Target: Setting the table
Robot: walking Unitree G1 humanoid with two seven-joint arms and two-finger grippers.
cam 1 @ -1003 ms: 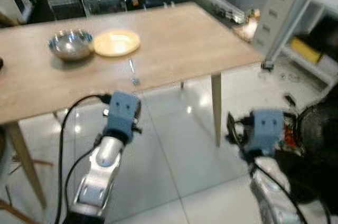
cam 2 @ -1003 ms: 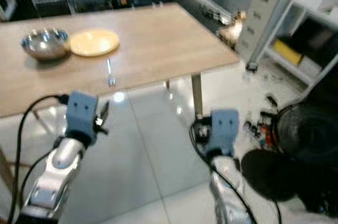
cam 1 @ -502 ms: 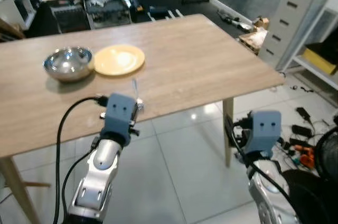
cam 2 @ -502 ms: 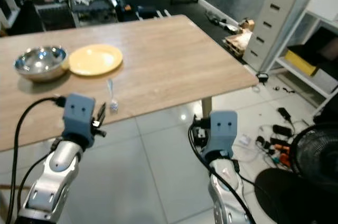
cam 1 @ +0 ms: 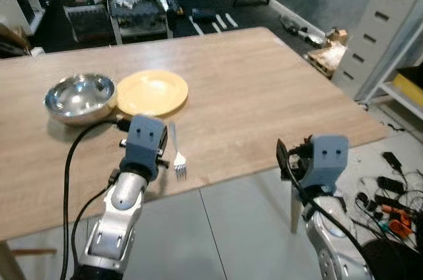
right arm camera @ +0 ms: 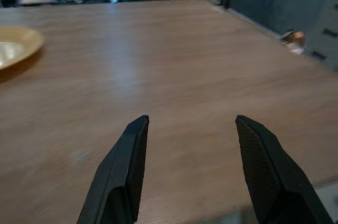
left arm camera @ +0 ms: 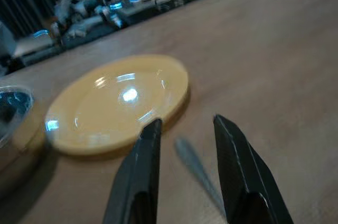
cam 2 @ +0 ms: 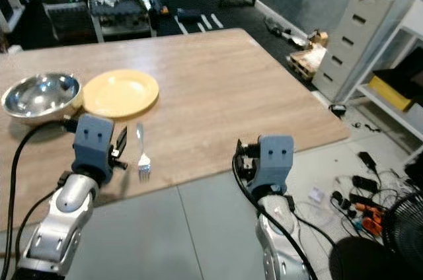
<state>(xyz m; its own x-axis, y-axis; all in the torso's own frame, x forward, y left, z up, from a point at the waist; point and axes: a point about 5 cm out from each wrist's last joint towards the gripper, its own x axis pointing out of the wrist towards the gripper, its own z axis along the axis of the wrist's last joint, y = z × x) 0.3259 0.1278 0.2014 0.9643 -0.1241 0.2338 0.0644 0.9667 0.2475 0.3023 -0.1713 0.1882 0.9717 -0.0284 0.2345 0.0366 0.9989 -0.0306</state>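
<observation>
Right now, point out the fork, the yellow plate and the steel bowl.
fork (cam 2: 141, 153), right eye view, mid-handle, lying on the table.
yellow plate (cam 1: 152, 92), left eye view, centre of its dish.
steel bowl (cam 1: 78, 95), left eye view, inside of the bowl.

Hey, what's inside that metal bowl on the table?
The metal bowl looks empty: its shiny inside shows only reflections. It sits on the wooden table right beside the yellow plate. The part of the tabletop beneath the bowl is covered, so nothing there can be seen.
</observation>
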